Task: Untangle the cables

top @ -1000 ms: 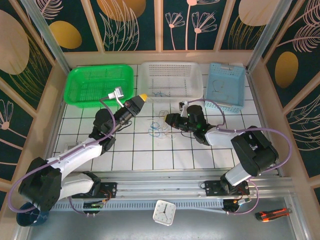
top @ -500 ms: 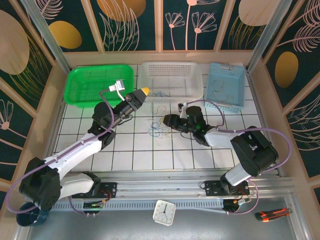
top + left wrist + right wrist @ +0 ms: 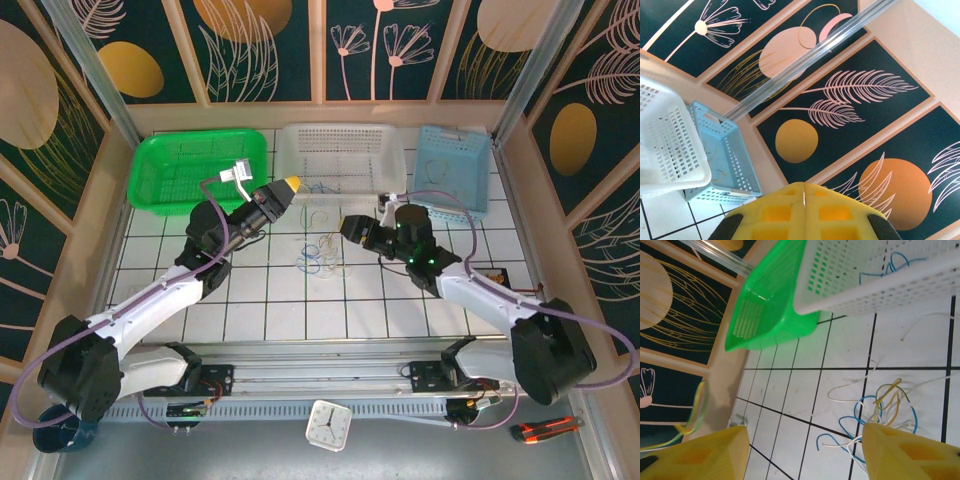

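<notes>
The right gripper hangs well above the desk with its yellow fingers spread well apart and tiled surface with some cable ends showing between them. Below it, on its left, lie the cables, a loose knot of white, blue and yellowish strands on the desk. In the right wrist view some strand ends run up to the edge of one finger, but they lie well below it. The left gripper is raised and tilted up toward the back wall, its two yellow fingers pressed flat together along a thin seam. It sits near the front left corner of the white basket, where a blue cable lies. The green basket stands to its left and the light blue basket to its right.
</notes>
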### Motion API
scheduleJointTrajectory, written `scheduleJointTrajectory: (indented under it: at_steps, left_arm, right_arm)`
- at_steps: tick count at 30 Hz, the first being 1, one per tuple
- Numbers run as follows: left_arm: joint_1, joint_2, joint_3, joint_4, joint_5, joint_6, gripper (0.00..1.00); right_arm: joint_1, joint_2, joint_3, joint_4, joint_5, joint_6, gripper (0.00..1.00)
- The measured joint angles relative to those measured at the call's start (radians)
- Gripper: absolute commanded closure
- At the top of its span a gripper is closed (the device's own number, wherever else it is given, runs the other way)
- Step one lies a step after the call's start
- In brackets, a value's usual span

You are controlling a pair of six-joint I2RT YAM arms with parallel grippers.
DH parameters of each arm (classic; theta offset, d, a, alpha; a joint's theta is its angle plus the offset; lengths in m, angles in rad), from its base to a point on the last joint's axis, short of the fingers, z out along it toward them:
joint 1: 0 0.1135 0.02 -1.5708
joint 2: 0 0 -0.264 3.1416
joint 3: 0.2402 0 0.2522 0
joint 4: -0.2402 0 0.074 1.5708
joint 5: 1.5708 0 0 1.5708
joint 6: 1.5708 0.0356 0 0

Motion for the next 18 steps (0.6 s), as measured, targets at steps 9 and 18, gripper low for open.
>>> scheduleJointTrajectory:
  at_steps: [9, 18]
  left_arm:
    - [0.0, 0.0, -0.017, 0.002, 0.0, 0.008, 1.0]
    - [0.0, 0.0, -0.019, 0.009, 0.0, 0.008, 1.0]
  right_arm:
    - [0.018, -0.021, 0.03, 0.01, -0.058, 0.089, 0.3]
    - [0.094, 0.076, 0.041, 0.118, -0.092, 0.169, 0.36]
